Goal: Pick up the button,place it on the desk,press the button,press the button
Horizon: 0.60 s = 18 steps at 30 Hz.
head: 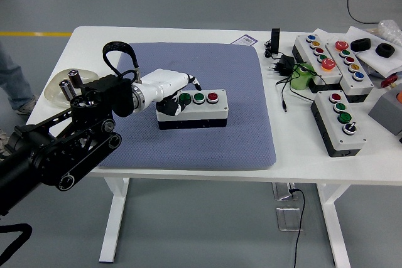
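1. Left hand [176, 89] rests over the left end of the button box [192, 109], fingers curled and gripping nothing, held above the controls, positioned to press.
2. Button box lies flat mid-mat, buttons upward for access.
3. Blue mat [251, 123] covers the tabletop [314, 167] centre, presumably cushioning.
4. Spare boxes [339, 120] crowd the right edge, close together.

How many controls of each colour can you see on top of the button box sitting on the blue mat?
On the button box, beside the left hand:
Green buttons: 2
Red buttons: 1
Total visible: 3
The hand covers the box's left end, so anything under it cannot be counted.
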{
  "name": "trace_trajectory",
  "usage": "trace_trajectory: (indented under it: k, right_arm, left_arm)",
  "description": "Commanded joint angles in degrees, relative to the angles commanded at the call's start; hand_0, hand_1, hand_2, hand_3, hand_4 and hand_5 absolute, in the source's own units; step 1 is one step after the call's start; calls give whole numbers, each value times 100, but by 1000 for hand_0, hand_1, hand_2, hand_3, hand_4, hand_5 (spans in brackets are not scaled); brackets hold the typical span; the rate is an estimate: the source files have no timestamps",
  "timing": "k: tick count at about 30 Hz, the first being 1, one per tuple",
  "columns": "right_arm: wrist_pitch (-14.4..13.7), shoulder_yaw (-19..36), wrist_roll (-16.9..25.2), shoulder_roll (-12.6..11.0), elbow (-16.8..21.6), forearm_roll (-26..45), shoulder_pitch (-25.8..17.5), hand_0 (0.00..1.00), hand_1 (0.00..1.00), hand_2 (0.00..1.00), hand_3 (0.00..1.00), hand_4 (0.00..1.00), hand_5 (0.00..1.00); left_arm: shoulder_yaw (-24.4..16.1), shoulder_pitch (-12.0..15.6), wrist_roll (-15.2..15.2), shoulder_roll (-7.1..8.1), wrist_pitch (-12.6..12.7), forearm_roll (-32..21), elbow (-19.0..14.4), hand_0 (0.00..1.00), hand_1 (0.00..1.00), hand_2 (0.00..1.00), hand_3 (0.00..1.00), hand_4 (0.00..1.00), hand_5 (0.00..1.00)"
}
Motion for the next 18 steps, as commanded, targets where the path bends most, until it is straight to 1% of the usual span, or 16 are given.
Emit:
trace_trajectory:
  k: [8,15,18]
  right_arm:
    - [-1,12,2,2,0,3,-10,634,539,570,634,231,237]
    - [1,-17,-3,3,-4,25,-19,634,539,570,634,231,236]
    - [0,-3,0,2,-2,21,-21,634,539,570,634,231,236]
  left_arm:
    - [149,19,19,-15,-63,29,49,2,2,18,810,416,2]
    - [331,1,58,-115,-170,105,338,2,2,18,804,416,2]
    - [299,23,44,-125,-130,104,323,2,2,18,804,416,2]
